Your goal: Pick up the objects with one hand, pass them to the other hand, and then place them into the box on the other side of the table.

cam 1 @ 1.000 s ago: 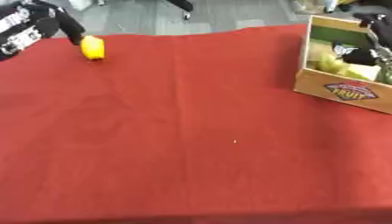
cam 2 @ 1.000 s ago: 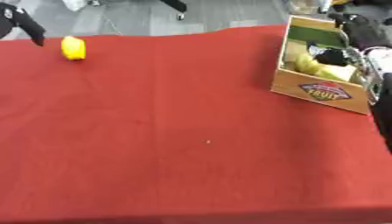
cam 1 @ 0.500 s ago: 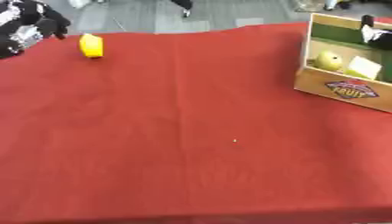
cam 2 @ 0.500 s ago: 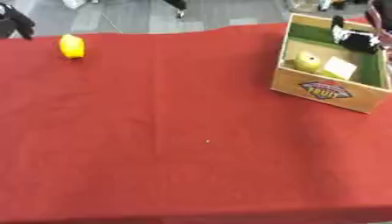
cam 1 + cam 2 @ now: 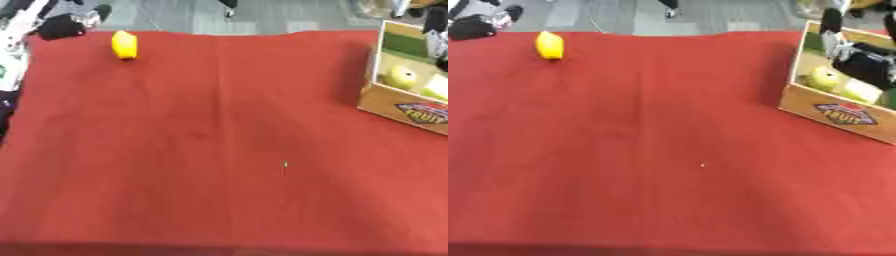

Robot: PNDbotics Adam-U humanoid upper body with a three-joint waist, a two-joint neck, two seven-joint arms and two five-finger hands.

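Left hand [image 5: 59,26] at far-left table corner, near yellow object [image 5: 124,44] — finger state unclear; right hand [image 5: 866,62] over box [image 5: 837,112] — grip cannot tell

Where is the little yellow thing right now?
The small yellow object lies on the red tablecloth near the far left corner, just right of the robot's black left hand and far from the cardboard fruit box.
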